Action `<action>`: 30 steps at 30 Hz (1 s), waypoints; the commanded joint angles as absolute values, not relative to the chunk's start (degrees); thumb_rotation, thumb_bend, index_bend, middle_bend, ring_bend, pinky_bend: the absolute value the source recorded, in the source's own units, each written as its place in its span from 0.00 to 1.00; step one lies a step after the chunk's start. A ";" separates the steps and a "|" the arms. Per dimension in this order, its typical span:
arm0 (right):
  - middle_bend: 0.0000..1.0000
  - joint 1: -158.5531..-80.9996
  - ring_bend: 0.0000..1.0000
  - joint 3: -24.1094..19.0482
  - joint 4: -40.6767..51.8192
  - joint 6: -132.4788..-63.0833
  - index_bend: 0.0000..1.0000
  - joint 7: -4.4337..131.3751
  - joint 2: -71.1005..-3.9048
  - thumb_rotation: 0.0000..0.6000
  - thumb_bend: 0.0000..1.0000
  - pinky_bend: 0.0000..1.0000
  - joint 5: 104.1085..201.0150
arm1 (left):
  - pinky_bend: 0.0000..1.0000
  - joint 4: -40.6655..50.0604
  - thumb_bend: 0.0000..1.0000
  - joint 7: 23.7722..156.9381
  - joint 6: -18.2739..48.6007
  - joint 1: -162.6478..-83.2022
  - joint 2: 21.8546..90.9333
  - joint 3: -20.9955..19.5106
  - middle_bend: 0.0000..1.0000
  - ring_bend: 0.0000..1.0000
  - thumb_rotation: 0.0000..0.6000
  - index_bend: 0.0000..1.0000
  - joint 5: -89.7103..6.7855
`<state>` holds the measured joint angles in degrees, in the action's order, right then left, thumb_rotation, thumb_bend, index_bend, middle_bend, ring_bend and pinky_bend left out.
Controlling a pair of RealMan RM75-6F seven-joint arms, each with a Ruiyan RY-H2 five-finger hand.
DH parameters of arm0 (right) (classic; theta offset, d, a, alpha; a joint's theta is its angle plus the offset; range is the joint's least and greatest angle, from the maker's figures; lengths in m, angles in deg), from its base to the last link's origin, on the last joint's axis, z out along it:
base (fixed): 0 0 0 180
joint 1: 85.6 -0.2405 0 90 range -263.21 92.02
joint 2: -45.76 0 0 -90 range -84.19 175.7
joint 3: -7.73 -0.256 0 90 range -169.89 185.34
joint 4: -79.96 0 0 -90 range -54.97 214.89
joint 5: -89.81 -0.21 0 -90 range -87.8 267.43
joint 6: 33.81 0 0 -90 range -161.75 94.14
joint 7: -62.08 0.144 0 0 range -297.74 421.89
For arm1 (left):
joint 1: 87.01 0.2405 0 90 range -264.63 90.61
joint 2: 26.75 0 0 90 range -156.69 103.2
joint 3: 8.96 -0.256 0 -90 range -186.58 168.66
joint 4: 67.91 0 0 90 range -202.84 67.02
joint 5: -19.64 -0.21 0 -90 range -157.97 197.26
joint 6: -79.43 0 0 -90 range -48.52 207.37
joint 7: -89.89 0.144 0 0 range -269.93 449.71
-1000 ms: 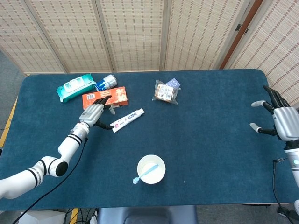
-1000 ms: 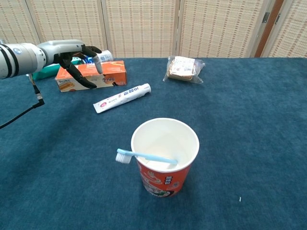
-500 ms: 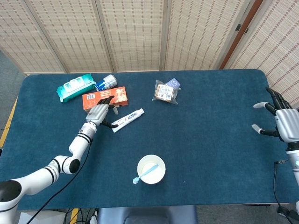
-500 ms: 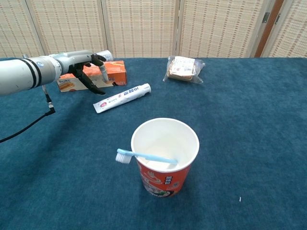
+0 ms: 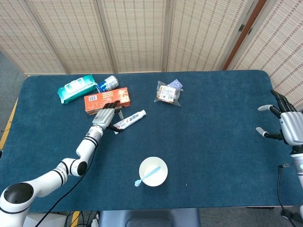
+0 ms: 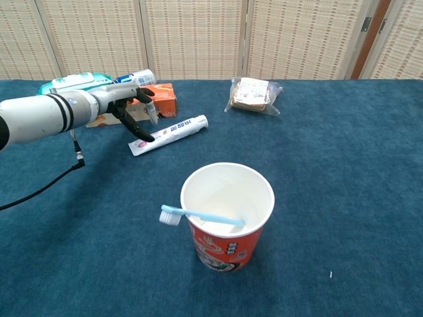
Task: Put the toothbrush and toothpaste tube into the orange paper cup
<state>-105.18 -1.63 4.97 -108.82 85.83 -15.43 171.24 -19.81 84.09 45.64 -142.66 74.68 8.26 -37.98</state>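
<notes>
The left hand's fingers [image 6: 147, 109] are spread and curved downward, holding nothing, with the dark tips poised at the near end of the toothpaste tube [image 5: 129, 120]; whether any tip actually touches the tube cannot be told from either view. The left hand [image 5: 106, 115] itself hangs over the gap between the tube and the orange box [image 5: 99, 99] behind it, and its arm reaches in low from the robot's left side. The tube lies flat on the blue table [image 5: 213, 142], slanted, well apart from the orange paper cup [image 6: 227, 218], which stands upright nearer the robot. The toothbrush [image 6: 199, 216] already sits in the cup, handle down inside and bristle head sticking out over the rim, so that half of the task looks done. The step in hand appears to be the reach for the tube. The next move would call for the fingers to close around the tube's body, lift it clear of the box, carry it over the cup's mouth and drop it in without knocking the light cup or the brush. The right hand [image 5: 286, 124] waits open at the right table edge, fingers apart.
</notes>
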 commanded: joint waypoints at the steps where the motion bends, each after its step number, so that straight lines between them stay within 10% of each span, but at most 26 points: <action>1: 0.01 -105.12 0.00 -1.71 4.98 -108.85 0.38 85.86 -15.47 1.00 0.09 0.20 171.26 | 0.00 -20.31 0.01 84.15 45.90 -142.96 75.17 8.50 0.00 0.00 1.00 0.44 -37.81; 30: 0.01 -104.37 0.00 -2.12 5.77 -109.17 0.38 86.91 -16.22 1.00 0.09 0.20 171.80 | 0.00 -23.90 0.00 94.98 30.08 -141.85 81.07 7.45 0.00 0.00 1.00 0.42 -43.00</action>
<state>-104.38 -2.12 5.78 -109.16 86.90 -16.23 171.80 -22.36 94.12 30.64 -141.66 79.97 7.49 -42.63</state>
